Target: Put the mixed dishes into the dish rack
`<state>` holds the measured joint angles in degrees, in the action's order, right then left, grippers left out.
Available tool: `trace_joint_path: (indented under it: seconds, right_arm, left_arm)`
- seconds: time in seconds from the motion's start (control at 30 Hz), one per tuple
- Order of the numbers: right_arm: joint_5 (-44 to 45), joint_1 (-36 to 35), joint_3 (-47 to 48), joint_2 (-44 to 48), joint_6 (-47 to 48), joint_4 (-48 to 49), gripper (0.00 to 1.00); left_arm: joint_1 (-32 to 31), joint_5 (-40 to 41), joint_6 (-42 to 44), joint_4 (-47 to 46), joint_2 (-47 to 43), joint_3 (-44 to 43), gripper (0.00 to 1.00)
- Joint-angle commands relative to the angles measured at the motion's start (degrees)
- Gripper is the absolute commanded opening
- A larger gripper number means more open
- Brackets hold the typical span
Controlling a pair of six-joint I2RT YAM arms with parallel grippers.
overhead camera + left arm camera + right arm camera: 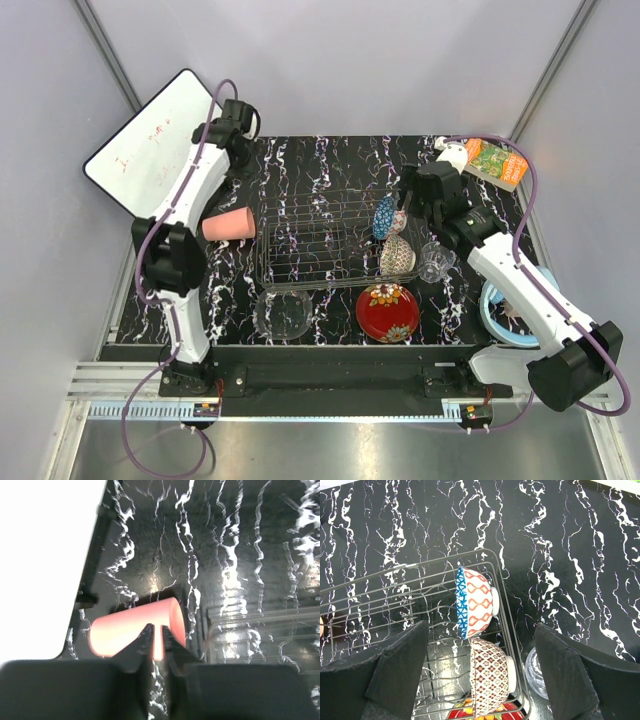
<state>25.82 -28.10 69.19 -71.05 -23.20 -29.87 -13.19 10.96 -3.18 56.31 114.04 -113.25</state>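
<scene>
Overhead light: bright and even from above; shadows on the table [330, 155] are faint.
Glare: white board [45, 555] burns out to blank white in the left wrist view; the table's veins flare.
Blur: left wrist view soft throughout, left pincer [156, 628] a smeared dark mass.
Right wrist view: crisp, evenly lit; right pincer [481, 626] flat black.

Dish rack [300, 245] left, middle open; blue patterned bowl [384, 216], beige patterned bowl [397, 256] fill right end; pink cup [228, 225] just outside left wall.
</scene>
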Motion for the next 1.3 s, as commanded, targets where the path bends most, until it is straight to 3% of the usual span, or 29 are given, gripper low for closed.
trace_joint_path:
  seconds: [0.0, 0.07, 0.13, 0.17, 0.37, 0.47, 0.63, 0.83, 0.93, 1.07, 1.27]
  right_arm:
    - [3.0, 0.1, 1.5, 1.7, 0.8, 0.1, 0.94]
    - [8.7, 0.6, 1.7, 1.2, -1.0, -3.2, 0.97]
    - [10.5, 2.1, 2.2, -0.1, -3.8, -8.1, 1.0]
    - [11.3, 2.4, 2.1, -0.1, -6.8, -9.6, 1.0]
    - [2.8, 2.5, -4.1, 7.9, -14.0, -15.7, 1.0]
    - [3.1, 2.6, -9.1, 15.0, -19.0, -18.7, 1.0]
    - [-10.2, 2.5, -17.1, 19.8, -25.8, -21.6, 1.0]
    - [-25.2, 2.6, -29.0, 29.2, -34.5, -24.2, 1.0]
    - [-27.6, 2.6, -34.2, 35.5, -37.0, -24.8, 0.98]
    - [-30.4, 2.5, -40.9, 40.6, -39.2, -22.8, 0.88]
    - [-31.4, 2.6, -46.5, 39.1, -38.6, -16.5, 0.86]
  left_arm:
    - [-1.0, 2.9, 2.2, 3.6, -10.2, -0.4, 0.49]
    - [-0.8, 4.1, 2.8, 2.8, -13.6, 4.7, 0.72]
    - [-0.7, 4.6, 4.4, 2.0, -18.2, 9.0, 0.89]
    - [-0.4, 4.3, 4.5, 2.0, -19.5, 10.0, 0.91]
    - [-0.1, -6.2, 8.6, 0.3, -31.6, 18.3, 0.87]
    - [-0.2, -10.6, 9.9, -0.7, -36.0, 22.3, 0.84]
    - [-0.2, -14.9, 10.7, -0.4, -39.0, 26.0, 0.82]
    - [-0.3, -14.2, 10.6, 0.2, -39.9, 26.2, 0.79]
    - [-0.4, -14.5, 10.1, 0.5, -40.3, 25.9, 0.78]
    - [-1.0, -13.9, 10.0, 1.1, -40.0, 24.8, 0.77]
    - [-1.0, -12.5, 9.8, 2.0, -39.7, 23.6, 0.76]
